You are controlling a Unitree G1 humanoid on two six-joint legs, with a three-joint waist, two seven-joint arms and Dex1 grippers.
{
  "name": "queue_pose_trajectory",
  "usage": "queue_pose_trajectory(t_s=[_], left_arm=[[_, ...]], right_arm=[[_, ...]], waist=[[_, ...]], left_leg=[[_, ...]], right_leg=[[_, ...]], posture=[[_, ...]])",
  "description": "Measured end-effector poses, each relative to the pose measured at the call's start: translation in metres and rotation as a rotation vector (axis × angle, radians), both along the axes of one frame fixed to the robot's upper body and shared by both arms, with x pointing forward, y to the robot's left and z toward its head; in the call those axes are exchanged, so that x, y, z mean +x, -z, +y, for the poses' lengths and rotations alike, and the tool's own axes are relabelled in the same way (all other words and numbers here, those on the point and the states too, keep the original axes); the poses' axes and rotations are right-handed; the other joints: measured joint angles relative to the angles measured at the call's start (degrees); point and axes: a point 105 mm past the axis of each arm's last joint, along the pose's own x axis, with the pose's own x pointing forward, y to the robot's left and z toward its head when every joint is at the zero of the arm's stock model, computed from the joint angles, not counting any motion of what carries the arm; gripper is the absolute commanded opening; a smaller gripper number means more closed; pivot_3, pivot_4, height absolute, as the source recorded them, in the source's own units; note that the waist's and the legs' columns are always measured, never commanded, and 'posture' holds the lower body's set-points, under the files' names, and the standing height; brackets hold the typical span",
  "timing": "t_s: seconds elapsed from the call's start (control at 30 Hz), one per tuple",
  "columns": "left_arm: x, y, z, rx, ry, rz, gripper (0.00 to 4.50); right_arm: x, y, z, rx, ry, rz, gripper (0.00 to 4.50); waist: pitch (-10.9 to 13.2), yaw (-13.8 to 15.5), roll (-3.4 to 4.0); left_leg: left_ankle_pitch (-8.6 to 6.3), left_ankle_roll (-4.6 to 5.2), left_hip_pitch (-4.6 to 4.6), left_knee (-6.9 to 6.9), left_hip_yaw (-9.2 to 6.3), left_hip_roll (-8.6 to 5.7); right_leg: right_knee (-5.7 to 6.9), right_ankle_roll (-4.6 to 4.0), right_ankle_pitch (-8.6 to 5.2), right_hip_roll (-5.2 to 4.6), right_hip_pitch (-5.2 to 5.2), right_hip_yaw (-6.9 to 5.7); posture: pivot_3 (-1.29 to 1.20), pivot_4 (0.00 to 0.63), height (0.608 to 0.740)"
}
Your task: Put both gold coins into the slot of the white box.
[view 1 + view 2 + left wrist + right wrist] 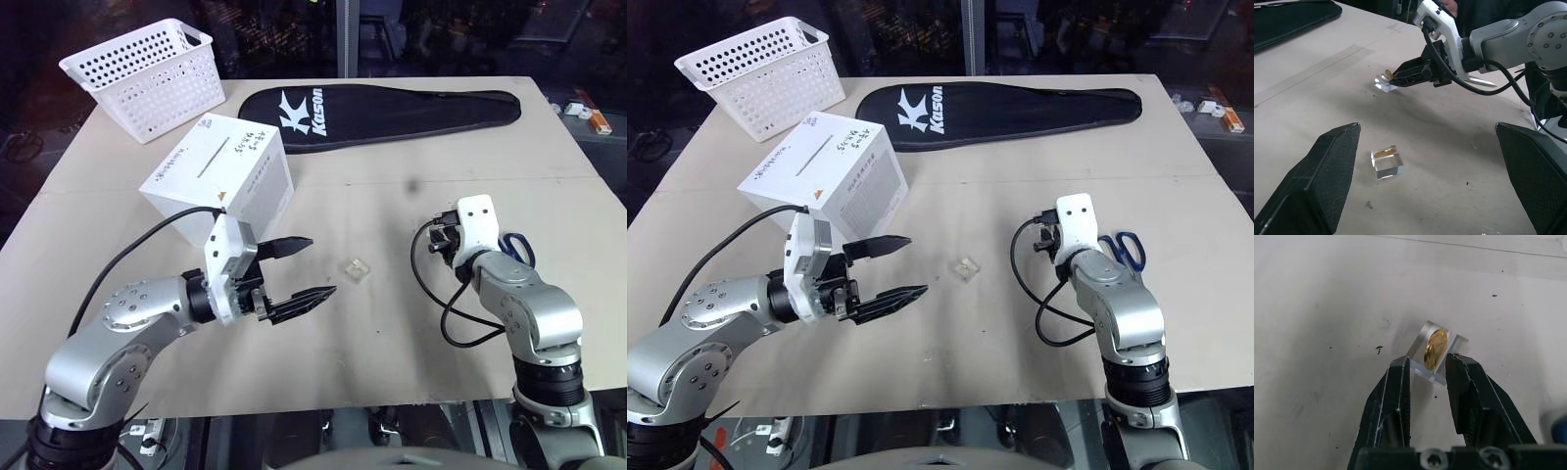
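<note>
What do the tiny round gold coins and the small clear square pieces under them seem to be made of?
The tiny round gold coins look like polished metal: yellow with bright glints, though plated or foil-covered is possible. The small clear square pieces holding them on edge look like clear acrylic or glass: the table shows through them, and their edges look frosted.
</note>
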Motion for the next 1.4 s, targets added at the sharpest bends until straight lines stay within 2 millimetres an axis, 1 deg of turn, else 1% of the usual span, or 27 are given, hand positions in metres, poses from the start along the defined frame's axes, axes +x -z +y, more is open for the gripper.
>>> queue_pose_trajectory(t_s=[0.2, 0.23, 0.53, 0.57, 0.67, 0.87, 1.17, 1.2, 1.4], left_arm=[[-0.001, 0.001, 0.0, -0.001, -0.001, 0.005, 4.5], [-0.001, 0.001, 0.001, -0.001, 0.0, 0.006, 4.5], [-0.004, 0.004, 0.001, -0.005, 0.007, 0.01, 4.5], [-0.004, 0.004, 0.001, -0.006, 0.011, 0.01, 4.5], [-0.005, 0.005, 0.002, -0.008, 0.014, 0.011, 4.5], [0.003, 0.003, 0.007, -0.014, 0.002, 0.003, 4.5], [0.007, 0.002, 0.008, -0.021, -0.004, 0.0, 4.5], [0.007, 0.002, 0.008, -0.022, -0.003, -0.003, 4.5], [0.008, 0.0, 0.008, -0.027, -0.003, -0.008, 4.5]], right_arm=[[0.001, 0.0, 0.0, 0.001, 0.005, -0.005, 1.27], [0.001, 0.0, 0.0, 0.003, 0.005, -0.003, 1.0], [0.001, 0.0, -0.001, 0.012, 0.005, -0.004, 1.0], [0.001, 0.0, -0.001, 0.014, 0.006, -0.004, 0.51], [0.001, -0.001, -0.003, 0.018, 0.011, -0.005, 0.5], [0.002, -0.003, -0.003, 0.028, 0.012, -0.012, 0.5], [0.002, -0.003, -0.005, 0.018, 0.012, -0.012, 0.5], [0.002, -0.003, -0.005, 0.015, 0.012, -0.012, 0.0], [0.004, -0.001, -0.005, 0.004, 0.007, -0.006, 0.0]], waist=[[0.0, 0.0, 0.0], [0.0, 0.0, 0.0], [0.0, 0.0, 0.0], [0.0, 0.0, 0.0], [0.0, 0.0, 0.0], [0.0, 0.0, 0.0], [0.0, 0.0, 0.0], [0.0, 0.0, 0.0], [0.0, -0.1, 0.01]], left_leg=[[0.0, 0.0, 0.0, 0.0, 0.0, 0.0], [0.0, 0.0, 0.0, 0.0, 0.0, 0.0], [0.0, 0.0, 0.0, 0.01, 0.0, 0.0], [0.0, 0.0, 0.0, 0.01, 0.0, 0.0], [0.0, 0.0, 0.0, 0.01, -0.01, 0.0], [0.0, 0.0, 0.0, 0.02, 0.0, 0.0], [0.0, 0.0, 0.0, 0.03, 0.0, 0.0], [0.0, 0.0, 0.0, 0.03, 0.0, 0.0], [0.0, 0.0, 0.0, 0.04, 0.0, 0.0]], right_leg=[[0.0, 0.0, 0.0, 0.0, 0.0, 0.0], [0.0, 0.0, 0.0, 0.0, 0.0, 0.0], [0.0, 0.0, 0.0, 0.0, 0.0, 0.0], [0.0, 0.0, 0.0, 0.0, 0.0, 0.0], [0.01, 0.0, 0.0, 0.0, 0.0, 0.0], [0.02, 0.0, 0.0, 0.0, 0.0, 0.0], [0.02, 0.0, 0.0, 0.0, 0.0, 0.0], [0.02, 0.0, 0.0, 0.0, 0.0, 0.0], [0.03, 0.0, 0.0, 0.01, 0.0, 0.0]], posture=[[0.0, 0.15, 0.738], [0.0, 0.15, 0.738], [0.0, 0.15, 0.738], [0.0, 0.15, 0.738], [0.0, 0.15, 0.738], [0.0, 0.15, 0.738], [0.0, 0.15, 0.738], [0.0, 0.15, 0.738], [0.0, 0.15, 0.738]])
